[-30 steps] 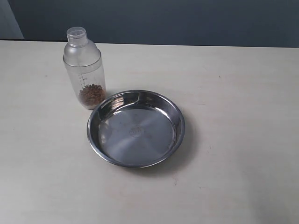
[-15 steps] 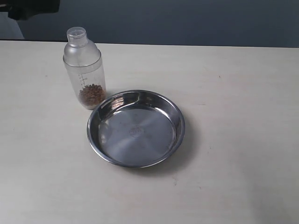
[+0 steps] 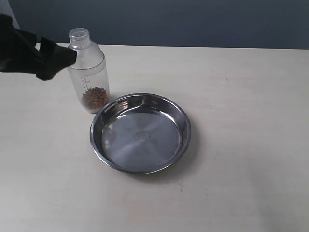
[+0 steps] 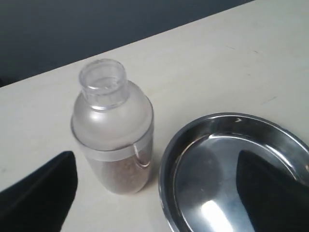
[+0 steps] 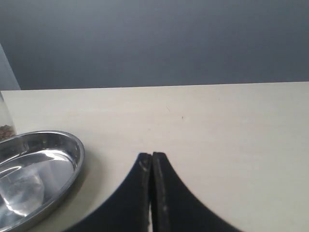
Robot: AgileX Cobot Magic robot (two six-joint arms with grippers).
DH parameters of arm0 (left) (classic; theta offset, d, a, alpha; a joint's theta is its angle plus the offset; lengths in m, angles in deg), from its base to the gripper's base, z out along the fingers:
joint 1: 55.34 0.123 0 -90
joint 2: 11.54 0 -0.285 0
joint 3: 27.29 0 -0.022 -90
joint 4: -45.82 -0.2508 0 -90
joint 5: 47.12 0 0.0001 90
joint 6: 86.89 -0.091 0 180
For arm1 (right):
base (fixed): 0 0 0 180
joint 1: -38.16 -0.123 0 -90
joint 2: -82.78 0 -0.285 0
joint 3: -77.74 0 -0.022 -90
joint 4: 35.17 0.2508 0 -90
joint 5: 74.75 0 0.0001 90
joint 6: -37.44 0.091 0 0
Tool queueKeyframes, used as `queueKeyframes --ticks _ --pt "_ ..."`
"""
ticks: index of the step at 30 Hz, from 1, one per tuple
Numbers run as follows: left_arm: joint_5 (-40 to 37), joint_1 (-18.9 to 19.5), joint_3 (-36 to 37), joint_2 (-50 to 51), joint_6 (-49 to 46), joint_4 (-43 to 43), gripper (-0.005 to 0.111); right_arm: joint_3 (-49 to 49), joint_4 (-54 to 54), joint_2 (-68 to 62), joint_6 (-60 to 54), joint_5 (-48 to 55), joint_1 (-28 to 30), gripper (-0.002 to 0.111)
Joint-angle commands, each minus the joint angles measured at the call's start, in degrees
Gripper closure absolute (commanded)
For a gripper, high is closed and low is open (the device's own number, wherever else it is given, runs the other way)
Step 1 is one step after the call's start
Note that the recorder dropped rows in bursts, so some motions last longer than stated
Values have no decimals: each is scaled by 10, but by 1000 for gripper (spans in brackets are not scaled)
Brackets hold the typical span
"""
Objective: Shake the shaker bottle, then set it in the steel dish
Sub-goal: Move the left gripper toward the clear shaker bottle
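The shaker bottle [image 3: 88, 72] stands upright on the table, brown granules at its bottom, just left of the steel dish [image 3: 145, 140]. My left gripper [image 3: 60, 65] reaches in from the left at the bottle's shoulder height, and whether it touches the bottle cannot be told. In the left wrist view its black fingers [image 4: 43, 193] stand far apart, open around nothing, with the bottle [image 4: 113, 130] and the dish [image 4: 217, 159] ahead of the gripper [image 4: 155, 162]. My right gripper [image 5: 151, 155] is shut and empty over bare table, right of the dish [image 5: 34, 164].
The pale table [image 3: 241, 96] stretches to the right and front of the dish. A dark wall [image 3: 193, 21] runs behind its far edge. A sliver of the bottle [image 5: 5, 123] shows at the edge of the right wrist view.
My left gripper has come in from the upper left and now hangs beside the bottle's shoulder. Bottle and dish have not moved.
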Motion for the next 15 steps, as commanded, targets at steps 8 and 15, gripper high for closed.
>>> queueKeyframes --ticks 8,15 --pt "-12 0 83 76 -532 454 24 -3 0 2 0 -6 2 109" --pt "13 0 60 152 -560 454 24 -3 0 2 0 -8 2 109"
